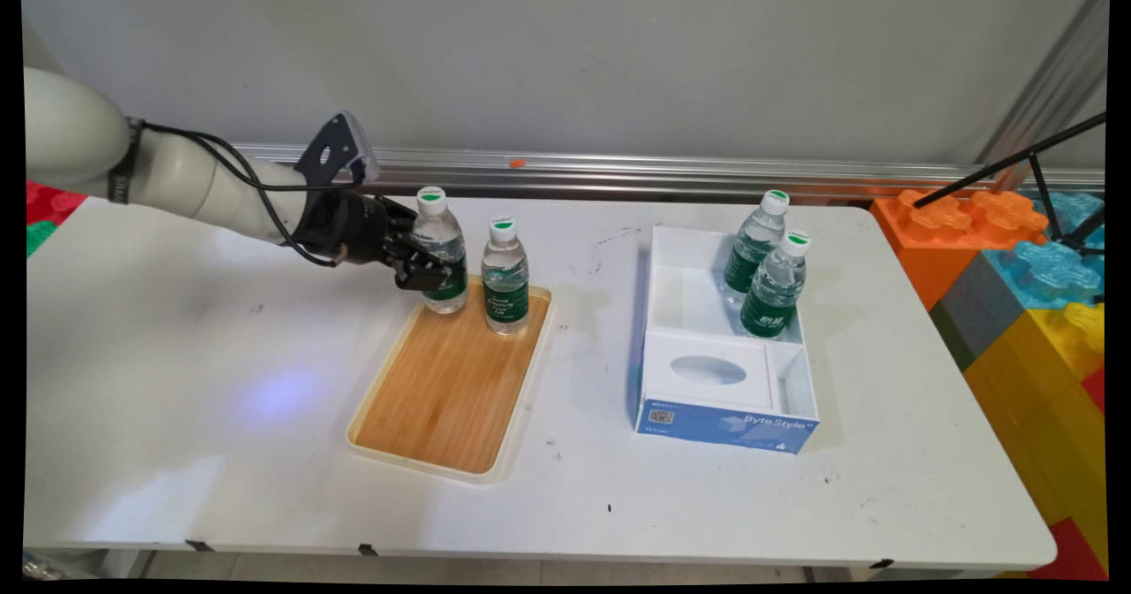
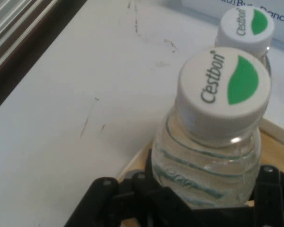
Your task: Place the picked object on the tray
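Observation:
My gripper (image 1: 431, 273) is shut on a clear water bottle (image 1: 439, 239) with a white and green cap and a green label. That bottle is held upright just above the far left corner of a wooden tray (image 1: 442, 382). Just to its right on the tray stands a second water bottle (image 1: 504, 280), apart from the fingers. In the hand view the held bottle (image 2: 213, 151) fills the space between the black linkage of the gripper (image 2: 203, 210). The other bottle's cap (image 2: 246, 26) shows behind it, and the tray's edge (image 2: 277, 142) shows at the right.
A white and blue open box (image 1: 658, 262) lies right of the tray with two more water bottles (image 1: 765, 271) standing in its far part. Big coloured toy blocks (image 1: 1016, 285) are stacked at the table's right end. A metal rail (image 1: 618, 174) runs along the wall.

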